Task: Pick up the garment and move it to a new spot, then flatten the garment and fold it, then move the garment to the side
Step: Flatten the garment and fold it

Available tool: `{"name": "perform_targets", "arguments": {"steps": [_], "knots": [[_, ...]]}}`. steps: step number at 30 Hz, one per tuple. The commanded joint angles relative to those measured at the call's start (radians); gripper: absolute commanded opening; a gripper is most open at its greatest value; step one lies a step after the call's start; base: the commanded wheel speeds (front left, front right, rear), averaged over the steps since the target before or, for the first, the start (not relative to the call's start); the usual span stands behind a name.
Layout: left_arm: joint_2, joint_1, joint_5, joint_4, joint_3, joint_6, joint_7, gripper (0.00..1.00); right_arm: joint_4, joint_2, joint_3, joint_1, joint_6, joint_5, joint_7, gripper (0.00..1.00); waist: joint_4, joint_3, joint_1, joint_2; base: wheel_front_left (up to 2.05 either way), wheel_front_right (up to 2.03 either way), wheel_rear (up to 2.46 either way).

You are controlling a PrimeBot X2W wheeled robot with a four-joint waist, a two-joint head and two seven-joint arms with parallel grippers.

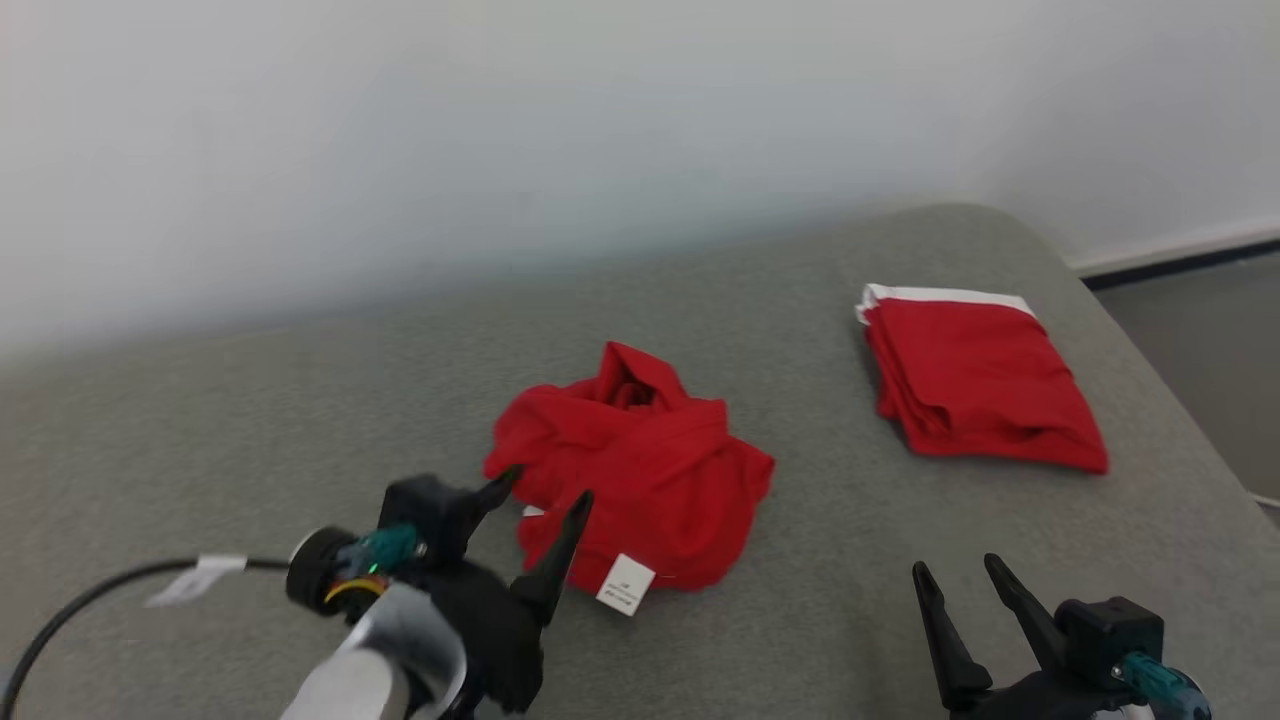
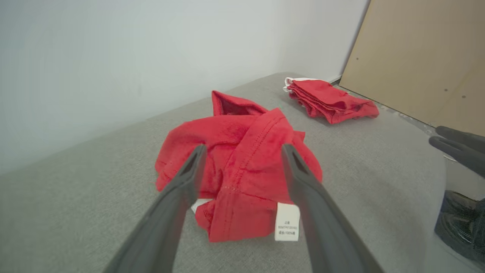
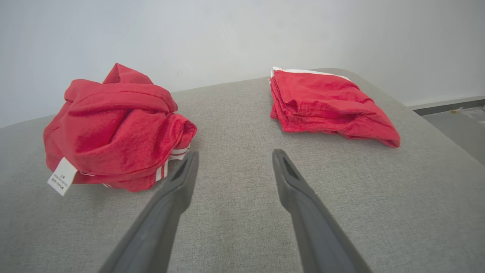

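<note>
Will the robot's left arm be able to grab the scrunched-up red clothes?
Probably yes. The left fingers are open, pointing straight at the crumpled garment, with nothing in between.

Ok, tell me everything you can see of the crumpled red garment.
The crumpled red garment lies in a heap on the grey fabric surface. It looks like soft knit, with stitched hems, white striped trim low down and a white care label at the near edge. The open left end effector hovers at that edge, not gripping it.
</note>
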Motion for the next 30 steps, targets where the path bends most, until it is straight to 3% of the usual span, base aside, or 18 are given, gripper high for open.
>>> {"name": "perform_targets", "arguments": {"steps": [1, 8, 13, 21, 25, 26, 29, 30], "knots": [[-0.013, -0.049, -0.012, 0.035, -0.010, -0.004, 0.032, 1.00, 0.001, 0.003, 0.005, -0.005, -0.002, -0.005, -0.001, 1.00, -0.101, 0.043, -0.0001, -0.0001, 0.00, 0.00, 0.00], [-0.063, -0.242, -0.026, 0.187, -0.036, -0.002, 0.124, 1.00, 0.013, 0.019, 0.013, -0.028, -0.002, 0.009, -0.025, 1.00, -0.204, 0.105, -0.0001, -0.0001, 0.00, 0.00, 0.00], [-0.076, -0.331, 0.004, 0.290, -0.044, 0.027, 0.157, 1.00, 0.030, 0.029, 0.018, -0.040, -0.002, 0.012, -0.042, 1.00, -0.254, 0.138, -0.0001, -0.0001, 0.00, 0.00, 0.00], [-0.084, -0.385, 0.023, 0.367, -0.079, 0.029, 0.204, 1.00, 0.048, 0.039, 0.014, -0.042, -0.002, 0.008, -0.064, 1.00, -0.271, 0.150, -0.0001, -0.0001, 0.00, 0.00, 0.00], [-0.079, -0.387, 0.032, 0.400, -0.090, 0.051, 0.227, 1.00, 0.057, 0.045, 0.023, -0.056, -0.002, 0.008, -0.068, 1.00, -0.265, 0.148, -0.0001, -0.0001, 0.00, 0.00, 0.00], [-0.078, -0.389, 0.036, 0.408, -0.094, 0.053, 0.233, 0.70, 0.059, 0.046, 0.025, -0.060, -0.002, 0.009, -0.069, 1.00, -0.263, 0.147, -0.0001, -0.0001, 0.00, 0.00, 0.00], [-0.080, -0.394, 0.037, 0.419, -0.105, 0.054, 0.246, 0.00, 0.064, 0.048, 0.029, -0.064, -0.002, 0.009, -0.070, 1.00, -0.258, 0.143, -0.0001, -0.0001, 0.00, 0.00, 0.00], [-0.082, -0.395, 0.035, 0.419, -0.109, 0.050, 0.250, 0.00, 0.065, 0.049, 0.028, -0.063, -0.002, 0.008, -0.071, 1.00, -0.255, 0.141, -0.0001, -0.0001, 0.00, 0.00, 0.00]]}}
